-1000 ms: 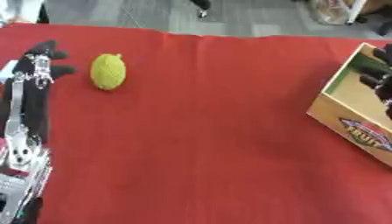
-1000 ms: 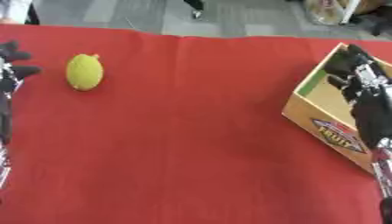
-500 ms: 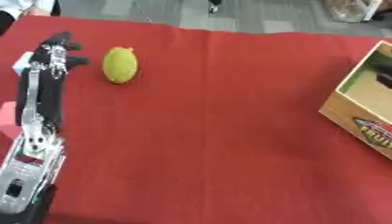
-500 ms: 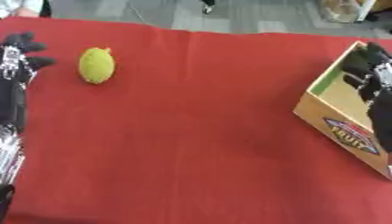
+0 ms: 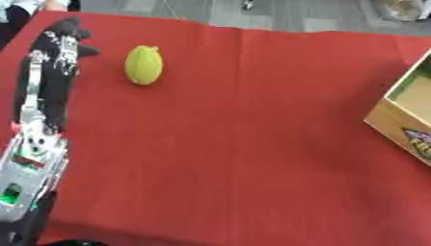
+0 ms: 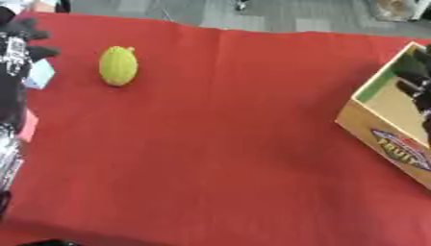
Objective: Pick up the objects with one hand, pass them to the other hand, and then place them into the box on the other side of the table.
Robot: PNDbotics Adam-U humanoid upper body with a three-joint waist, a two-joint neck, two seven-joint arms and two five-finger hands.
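A yellow-green oval fruit (image 5: 143,65) lies on the red cloth at the far left. My left hand (image 5: 63,45) is open just to its left, fingers pointing right, apart from the fruit. Its arm (image 5: 33,144) runs back to the lower left corner. A cardboard box (image 6: 396,144) with a printed front stands open at the right edge. My right hand (image 6: 417,84) shows as a dark shape over the box's rim at the right edge of the right eye view. What shows of the inside of the box is empty.
The red cloth (image 5: 244,153) covers the whole table between the fruit and the box. Grey floor (image 5: 278,14) shows beyond the far edge.
The whole picture has shifted, so the camera moved. My left hand has reached a little farther along beside the fruit. The fruit and box stay put.
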